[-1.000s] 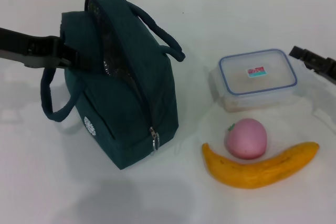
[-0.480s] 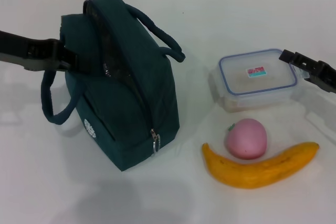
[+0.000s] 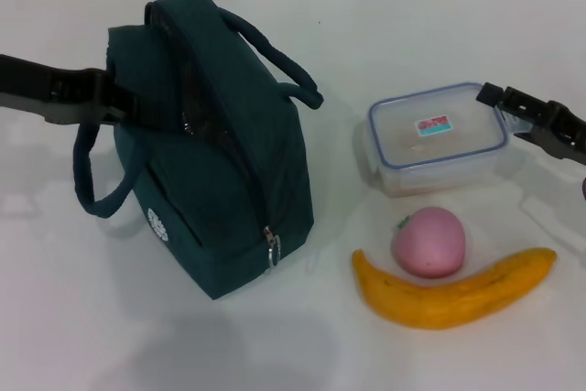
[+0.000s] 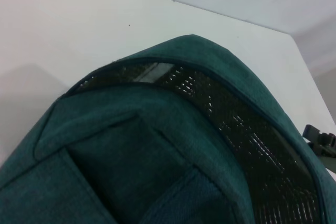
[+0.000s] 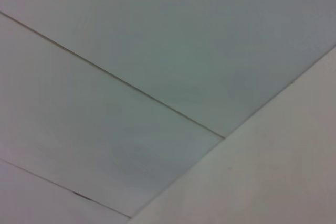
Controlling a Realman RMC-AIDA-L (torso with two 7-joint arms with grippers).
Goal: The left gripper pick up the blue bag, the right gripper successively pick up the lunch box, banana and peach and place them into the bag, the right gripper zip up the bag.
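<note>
One bag (image 3: 215, 153), box (image 3: 438, 137), banana (image 3: 453, 290), peach (image 3: 428, 241)

Left tool (image 3: 114, 103) black with grey flat arm link, right tool (image 3: 494, 96) black, angular, bracket-like fingers

**Hidden and cut off**

The left gripper (image 3: 117, 103) meets the side of the blue bag (image 3: 215, 148), and its fingertips are lost against the dark fabric, so their grip cannot be read. The right gripper (image 3: 499, 98) runs off the head view's edge; its tip sits at the lunch box (image 3: 438, 137) corner, contact unclear. The left wrist view crops the bag on three sides, its interior hidden behind mesh. The right wrist view shows only wall (image 5: 131, 77) and table (image 5: 278, 182).
</note>
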